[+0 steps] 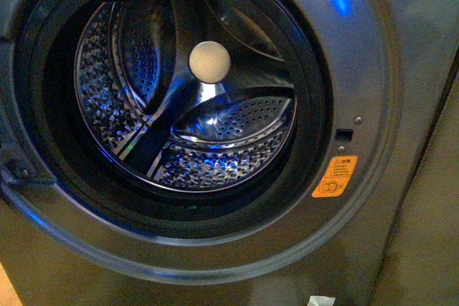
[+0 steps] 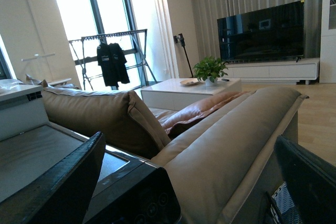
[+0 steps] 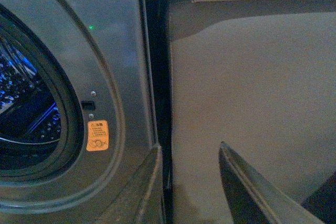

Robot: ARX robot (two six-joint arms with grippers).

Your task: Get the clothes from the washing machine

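The front view is filled by the washing machine [image 1: 401, 105], its grey face set close to the camera. The black-rimmed porthole [image 1: 315, 105] stands open, and the perforated steel drum [image 1: 237, 170] is seen bare along its visible wall, lit with blue reflections, a pale round hub [image 1: 209, 61] at its centre. An orange sticker [image 1: 334, 177] is fixed just beside the porthole's lower right edge.

A living room is shown by the left wrist view – a tan sofa [image 2: 231, 145] close by, a white coffee table [image 2: 163, 90] beyond it with a potted plant [image 2: 210, 69] near its far right corner, a dark television [image 2: 261, 31] and a drying rack [image 2: 131, 35] with a black T-shirt [image 2: 111, 62] at the window.

The left gripper [image 2: 189, 140] is held over the sofa back, its jaws spread wide with nothing between them. The right gripper [image 3: 190, 148] is held before the machine's right edge, jaws likewise parted and unloaded, pointed at the dark gap [image 3: 160, 103] between the machine and a plain grey panel [image 3: 252, 87].

The mouth of the porthole is unobstructed; neither arm shows in the front view.
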